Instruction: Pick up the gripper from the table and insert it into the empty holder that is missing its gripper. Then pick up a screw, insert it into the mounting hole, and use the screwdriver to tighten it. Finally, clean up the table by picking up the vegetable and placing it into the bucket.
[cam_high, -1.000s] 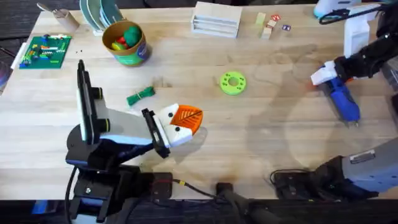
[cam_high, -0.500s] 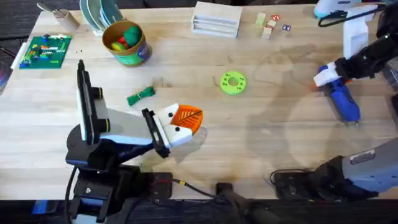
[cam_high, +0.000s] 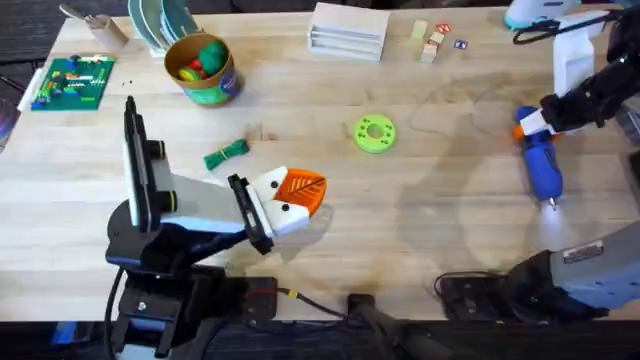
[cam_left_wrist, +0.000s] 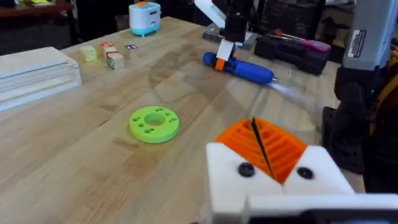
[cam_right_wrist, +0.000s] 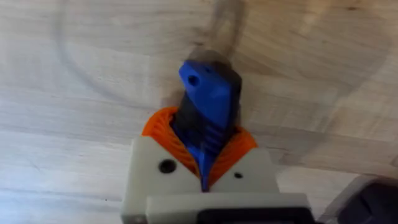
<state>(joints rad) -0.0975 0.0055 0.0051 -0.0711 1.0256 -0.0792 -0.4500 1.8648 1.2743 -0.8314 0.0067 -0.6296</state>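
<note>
right gripper (cam_right_wrist: 202, 163) — orange ribbed pads clamped on the blue pen-shaped electric screwdriver (cam_high: 541, 160), near the wooden table's (cam_high: 420, 220) right edge | left gripper (cam_left_wrist: 258, 146) — pads pressed together, empty | risk: grip at one end, so the tip could sag or slip

A pale wooden table (cam_high: 420, 200) stands over dark floor, with cluttered black equipment behind.
</note>
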